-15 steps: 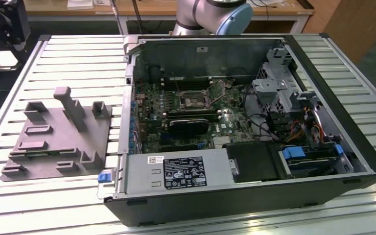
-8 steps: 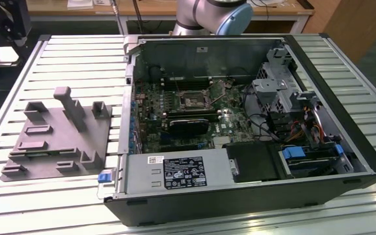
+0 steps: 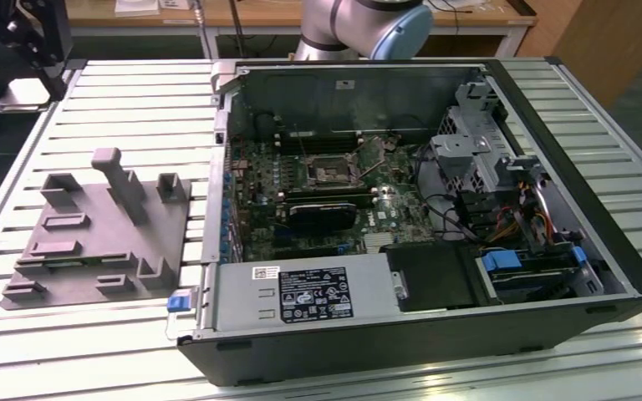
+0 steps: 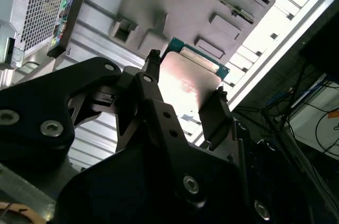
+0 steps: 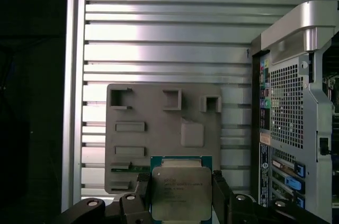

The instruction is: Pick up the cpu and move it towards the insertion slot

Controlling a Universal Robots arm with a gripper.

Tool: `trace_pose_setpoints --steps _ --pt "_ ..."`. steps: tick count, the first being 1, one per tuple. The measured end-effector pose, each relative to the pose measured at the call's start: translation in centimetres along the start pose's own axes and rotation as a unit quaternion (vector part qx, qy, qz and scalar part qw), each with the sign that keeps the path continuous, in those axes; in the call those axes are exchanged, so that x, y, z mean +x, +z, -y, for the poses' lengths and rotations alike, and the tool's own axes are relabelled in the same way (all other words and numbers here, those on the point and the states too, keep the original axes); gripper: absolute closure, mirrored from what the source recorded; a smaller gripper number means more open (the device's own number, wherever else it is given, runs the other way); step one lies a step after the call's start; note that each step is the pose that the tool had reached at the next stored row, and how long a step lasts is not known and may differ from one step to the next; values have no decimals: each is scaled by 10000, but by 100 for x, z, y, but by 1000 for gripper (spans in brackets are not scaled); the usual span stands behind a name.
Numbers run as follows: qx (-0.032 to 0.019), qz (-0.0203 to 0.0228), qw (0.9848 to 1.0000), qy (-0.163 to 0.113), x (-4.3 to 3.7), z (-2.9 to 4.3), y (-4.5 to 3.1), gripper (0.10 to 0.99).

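Cpu (image 5: 181,195) sits clamped in the tool (image 5: 180,181), one edge cut off from view.

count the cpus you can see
1: the cpu is clamped in the pincer. The slot in the case looks empty. Another cpu could be hidden elsewhere.

A slatted metal table (image 3: 109,100) catches bright glare, with a wooden desk (image 3: 265,13) behind it and what may be a wooden cabinet (image 3: 600,42) at the exterior view's right.
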State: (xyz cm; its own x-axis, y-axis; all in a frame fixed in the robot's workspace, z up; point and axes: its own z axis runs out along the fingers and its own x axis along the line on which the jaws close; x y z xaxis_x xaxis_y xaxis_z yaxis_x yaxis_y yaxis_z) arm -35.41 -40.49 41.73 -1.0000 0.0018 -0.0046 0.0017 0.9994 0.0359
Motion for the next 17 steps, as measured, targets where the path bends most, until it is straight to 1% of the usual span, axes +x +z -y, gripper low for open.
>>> trace_pose_setpoints --steps 4,17 --pt "0 0 10000 0 -68 0 1 541" --pt "0 -1 10000 0 -200 -2 1 541"
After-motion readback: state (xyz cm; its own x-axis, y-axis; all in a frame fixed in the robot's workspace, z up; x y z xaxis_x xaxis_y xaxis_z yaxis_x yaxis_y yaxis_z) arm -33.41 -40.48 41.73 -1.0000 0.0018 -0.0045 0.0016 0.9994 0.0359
